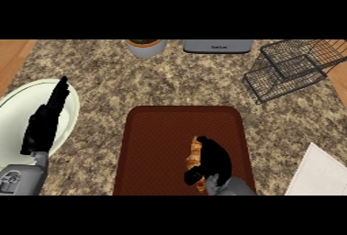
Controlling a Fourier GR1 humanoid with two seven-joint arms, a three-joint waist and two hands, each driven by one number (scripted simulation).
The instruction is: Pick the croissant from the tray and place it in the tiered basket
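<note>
Fingers [215, 156] of my right hand [211, 166] curl over the croissant [195, 153] just right of the tray's [156, 137] middle. At the counter's left edge my left hand [46, 121] rests with fingers straight, holding nothing.

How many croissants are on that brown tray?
1. The croissant lies on the tray's right half, partly under the right robot hand, which could hide more.

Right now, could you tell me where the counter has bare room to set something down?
Bare counter lies between the tray and the pot and grey appliance at the back. The tray's left half is free too. Its right side is crowded: the right hand covers the croissant.
</note>
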